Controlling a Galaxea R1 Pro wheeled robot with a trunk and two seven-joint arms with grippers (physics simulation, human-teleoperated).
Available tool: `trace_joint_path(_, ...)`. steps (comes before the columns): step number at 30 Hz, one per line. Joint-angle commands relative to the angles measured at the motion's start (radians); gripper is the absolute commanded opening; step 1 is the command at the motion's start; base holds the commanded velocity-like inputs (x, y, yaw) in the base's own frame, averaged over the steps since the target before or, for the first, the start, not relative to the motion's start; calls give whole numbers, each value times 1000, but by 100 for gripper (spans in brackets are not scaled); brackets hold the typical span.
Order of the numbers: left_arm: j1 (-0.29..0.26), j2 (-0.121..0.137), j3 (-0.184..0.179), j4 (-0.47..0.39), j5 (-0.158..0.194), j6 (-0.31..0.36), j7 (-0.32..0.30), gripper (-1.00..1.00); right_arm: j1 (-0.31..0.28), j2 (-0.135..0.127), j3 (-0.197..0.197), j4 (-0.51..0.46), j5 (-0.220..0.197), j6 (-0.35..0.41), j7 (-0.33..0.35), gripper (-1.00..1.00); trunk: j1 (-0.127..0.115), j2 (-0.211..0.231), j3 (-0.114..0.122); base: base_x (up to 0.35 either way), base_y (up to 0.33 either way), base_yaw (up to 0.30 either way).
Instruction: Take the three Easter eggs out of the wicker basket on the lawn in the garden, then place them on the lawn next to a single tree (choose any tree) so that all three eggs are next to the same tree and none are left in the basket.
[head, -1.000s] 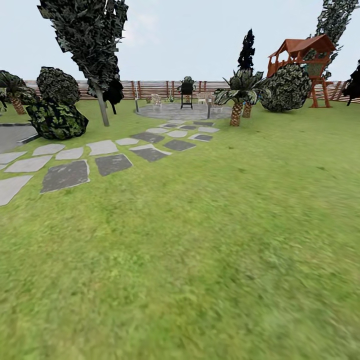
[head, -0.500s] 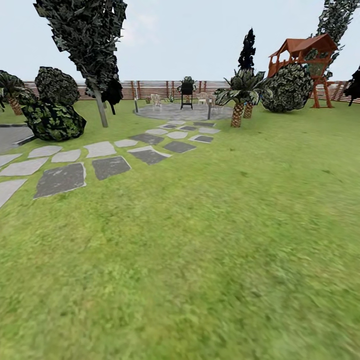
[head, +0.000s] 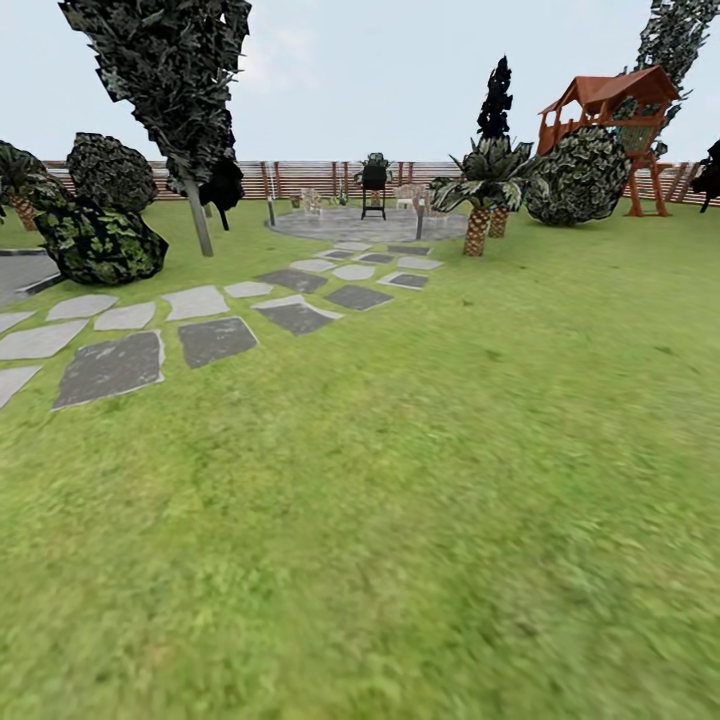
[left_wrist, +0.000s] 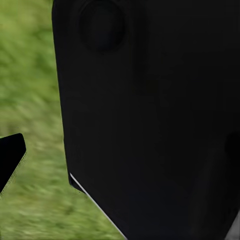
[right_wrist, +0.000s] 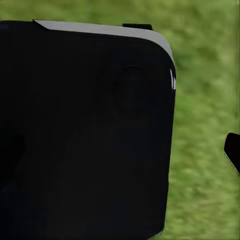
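1. Clearly on the way, not yet at work: wide mottled green lawn (head: 450, 500) ahead, crossed by a path of flat grey stepping stones (head: 210, 340) toward a round grey stone patio (head: 360, 224).
2. Tree with a straight pale grey-beige trunk and dark shard-like foliage (head: 196, 215) standing beyond the path — a fair candidate for the drop spot, judged from the task alone.
3. No telling where the eggs or the basket lie; both still to be found.
4. Scaly brown-trunked palm (head: 477, 228) and red wooden playhouse (head: 615, 110) farther off, near the slatted fence.
5. No telling how far either gripper is parted or whether it carries anything — dark black housing (left_wrist: 150, 120) blocking each wrist camera, blurred grass beside it.
6. Likely all of the task left.
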Motion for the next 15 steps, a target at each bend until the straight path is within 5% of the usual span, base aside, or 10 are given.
trace_joint_path(1,0,0,1,0,1,0,-1,100,-1,0,0,1,1,-3,-1,100,1,0,-1,336,0,0)
trace_joint_path(15,0,0,1,0,1,0,-1,100,-1,-1,-1,-3,3,-4,1,100,1,0,-1,336,0,0)
